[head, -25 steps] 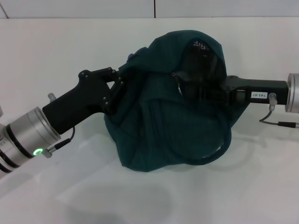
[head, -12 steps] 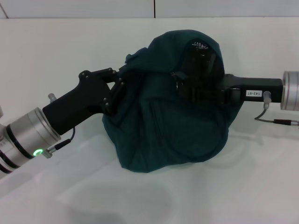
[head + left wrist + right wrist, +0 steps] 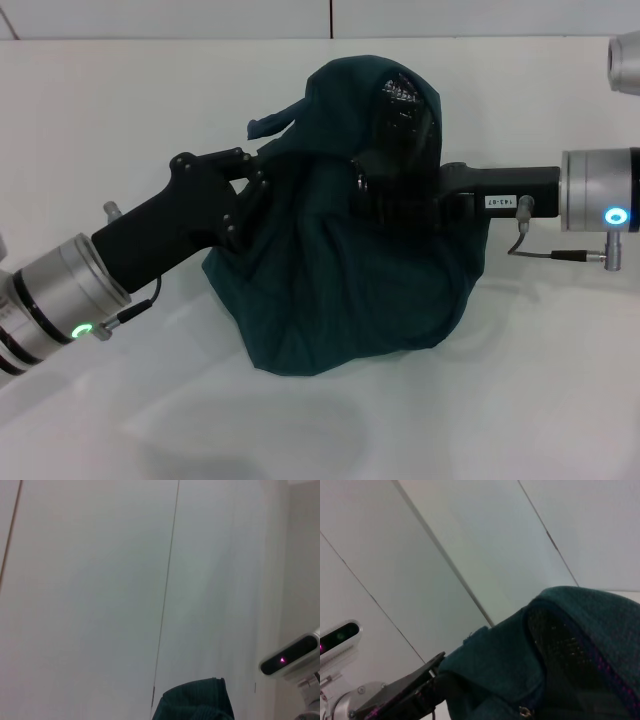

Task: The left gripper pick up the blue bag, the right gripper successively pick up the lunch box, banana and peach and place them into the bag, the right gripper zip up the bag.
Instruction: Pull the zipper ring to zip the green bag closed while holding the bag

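Note:
The blue bag (image 3: 340, 270), a dark teal fabric sack, stands bulging in the middle of the white table (image 3: 120, 110). My left gripper (image 3: 255, 178) comes in from the lower left and is shut on the bag's upper left edge. From the right, my right gripper (image 3: 368, 190) lies level against the bag's upper front, with its tips part open at the small zipper pull (image 3: 356, 178). The right wrist view shows the bag (image 3: 570, 645), its mesh panel (image 3: 565, 645) and the left gripper (image 3: 405, 695) beyond it. Lunch box, banana and peach are hidden.
The bag's top edge (image 3: 192, 700) pokes into the left wrist view below a wall seam. The right wrist camera shows at that view's edge. A thin cable (image 3: 560, 252) hangs from the right wrist.
The right gripper has slid left along the bag's upper front, and the zipper pull moved left with it. The bag's top has leaned left. The left gripper has held still.

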